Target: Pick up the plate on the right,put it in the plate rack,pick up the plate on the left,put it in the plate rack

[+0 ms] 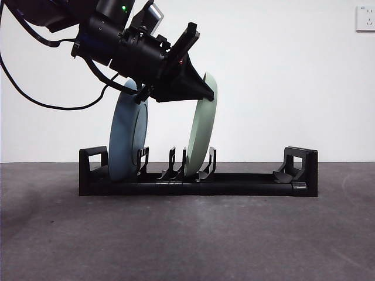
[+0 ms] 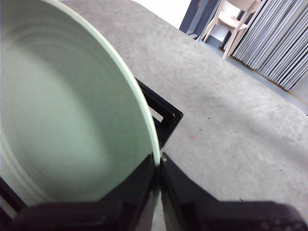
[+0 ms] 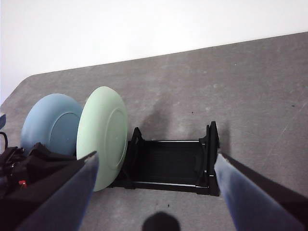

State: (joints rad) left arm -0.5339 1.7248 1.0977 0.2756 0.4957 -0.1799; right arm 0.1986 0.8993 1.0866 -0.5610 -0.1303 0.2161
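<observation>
The pale green plate (image 1: 200, 140) stands on edge between the middle prongs of the black plate rack (image 1: 234, 187), leaning slightly. My left gripper (image 1: 206, 91) comes down from the upper left and is shut on the top rim of this plate. The left wrist view shows the green plate (image 2: 67, 110) large, its rim pinched by the left gripper (image 2: 159, 163), with the rack's end block (image 2: 163, 113) behind. A blue plate (image 1: 126, 140) stands in the rack's left slot. My right gripper (image 3: 156, 158) hangs open and high above the rack (image 3: 168, 163), holding nothing; below it are the green plate (image 3: 103, 134) and blue plate (image 3: 50, 122).
The rack sits on a dark grey table (image 1: 187, 240) in front of a white wall with a socket (image 1: 365, 19). The rack's right half holds no plate. The left arm's body (image 3: 29, 166) shows in the right wrist view. A chair (image 2: 236, 19) stands beyond the table.
</observation>
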